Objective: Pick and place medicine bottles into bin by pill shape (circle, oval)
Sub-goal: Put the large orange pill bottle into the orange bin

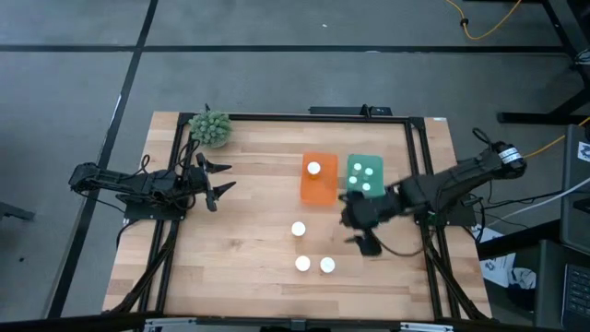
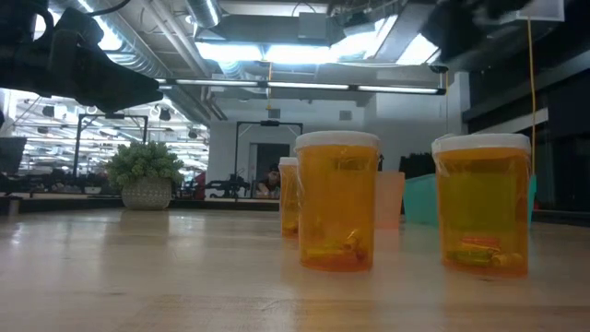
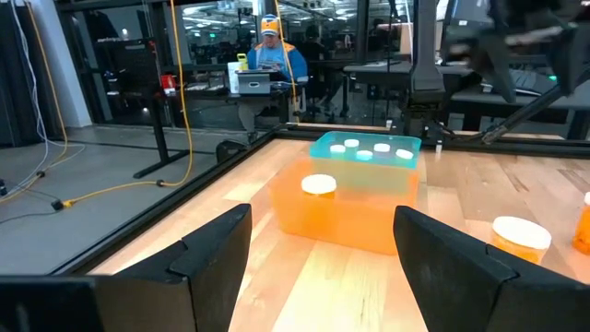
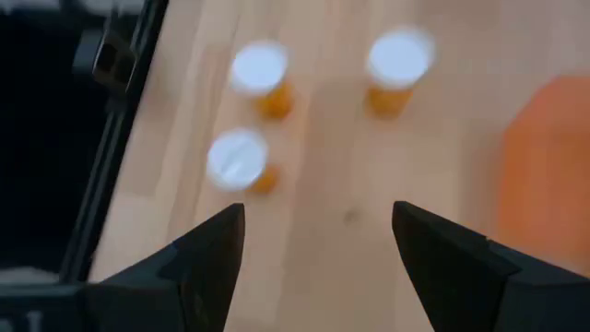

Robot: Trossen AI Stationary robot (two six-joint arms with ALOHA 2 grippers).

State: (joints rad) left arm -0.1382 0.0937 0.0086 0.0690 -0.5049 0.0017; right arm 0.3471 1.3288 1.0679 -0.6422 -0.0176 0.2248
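Note:
Three orange medicine bottles with white caps stand upright on the wooden table: one [image 1: 299,229] mid-table, two [image 1: 302,264] [image 1: 327,265] nearer the front edge. They also show in the right wrist view [image 4: 259,74] [image 4: 398,63] [image 4: 239,159]. An orange bin [image 1: 319,178] holds one bottle [image 1: 314,169]; a green bin [image 1: 364,175] holds several. My right gripper [image 1: 359,229] is open and empty, right of the loose bottles, above the table. My left gripper [image 1: 218,180] is open and empty at the table's left.
A small green potted plant [image 1: 210,127] stands at the table's far left corner. A dark metal frame [image 1: 419,184] runs around the table. A person [image 3: 269,51] sits at a desk in the room beyond the table.

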